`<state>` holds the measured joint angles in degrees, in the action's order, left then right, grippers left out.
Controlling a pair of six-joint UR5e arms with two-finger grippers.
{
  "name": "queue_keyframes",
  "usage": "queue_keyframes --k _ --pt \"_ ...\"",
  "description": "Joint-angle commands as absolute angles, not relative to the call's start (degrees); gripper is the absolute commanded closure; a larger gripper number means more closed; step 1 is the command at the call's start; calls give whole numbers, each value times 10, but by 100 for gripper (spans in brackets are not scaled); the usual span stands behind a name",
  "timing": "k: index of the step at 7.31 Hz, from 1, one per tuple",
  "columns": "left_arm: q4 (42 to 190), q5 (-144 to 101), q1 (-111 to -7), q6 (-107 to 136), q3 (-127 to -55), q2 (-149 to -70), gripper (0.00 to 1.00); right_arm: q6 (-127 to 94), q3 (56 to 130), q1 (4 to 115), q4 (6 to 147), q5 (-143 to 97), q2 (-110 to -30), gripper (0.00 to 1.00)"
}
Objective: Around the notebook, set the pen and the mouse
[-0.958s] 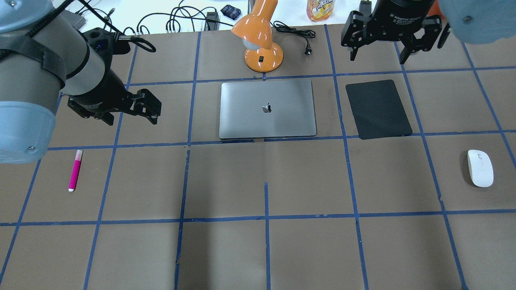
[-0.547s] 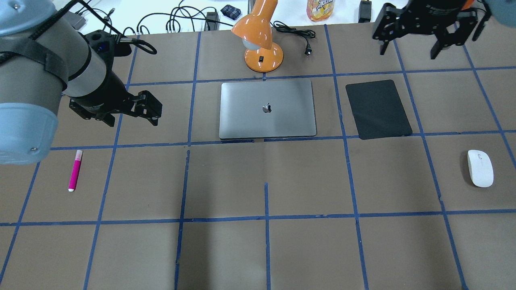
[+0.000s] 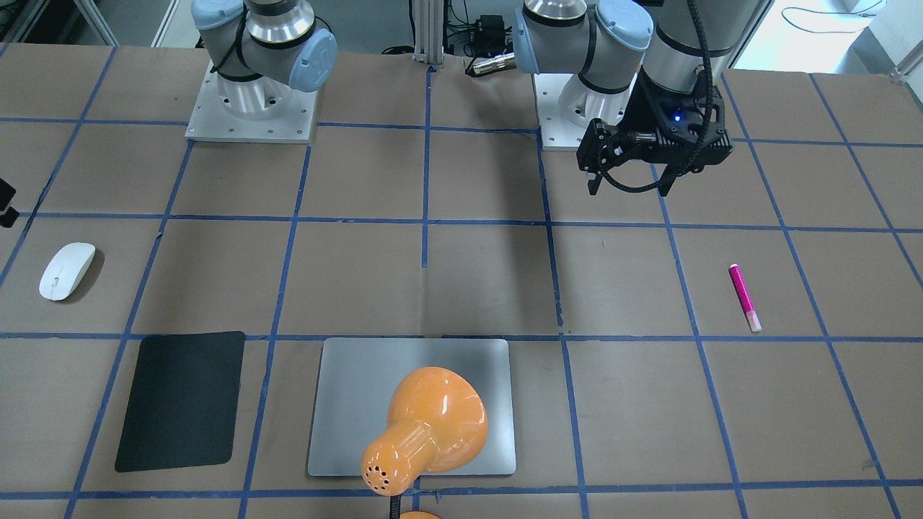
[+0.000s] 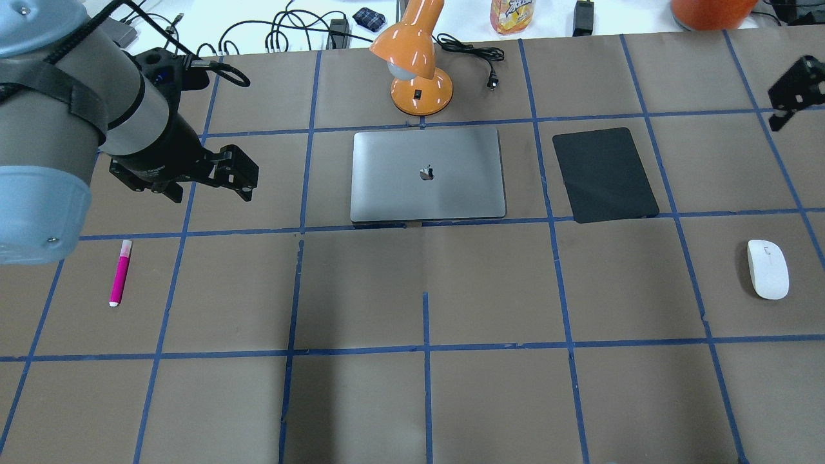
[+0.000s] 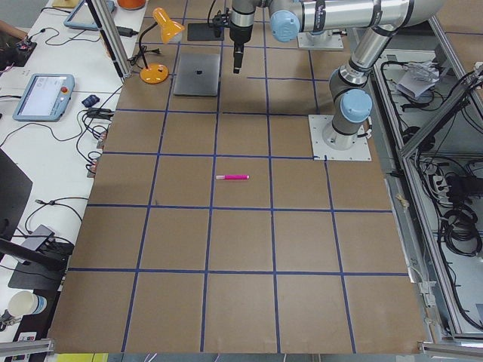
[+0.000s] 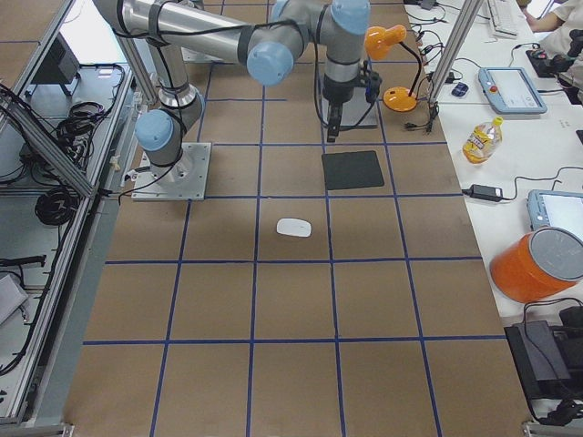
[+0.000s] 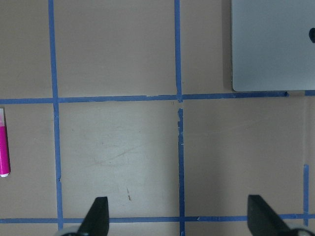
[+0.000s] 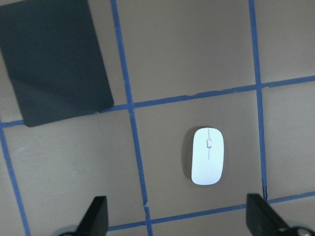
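While hovering, spread and empty: left gripper (image 7: 178,219) near pen (image 4: 120,272), right gripper (image 8: 177,219) near mouse (image 8: 208,156).
Lie well apart from notebook (image 4: 427,174).

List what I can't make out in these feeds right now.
Right gripper: mostly cut off by the overhead view's right edge.
Notebook: in the front-facing view, partly covered by the orange lamp.
Pen: in the left wrist view, partly cut by the left edge.
Mouse: in the right side view, too small to show its markings.
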<state>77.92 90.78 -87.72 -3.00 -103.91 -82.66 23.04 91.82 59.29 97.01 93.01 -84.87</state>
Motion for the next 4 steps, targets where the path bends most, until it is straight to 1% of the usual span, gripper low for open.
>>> queue_keyframes --k 1,2,3,4 --pt "779 907 -862 -32 -1048 -830 0 321 1057 508 1136 909 -842 0" --pt "780 909 -829 -34 -1054 -831 0 341 1123 478 1205 885 -830 0" --pt "780 908 -787 -66 -1069 -836 0 365 1168 465 1270 880 -804 0" --pt "779 907 -751 -128 -1082 -836 0 369 1188 464 1309 881 -780 0"
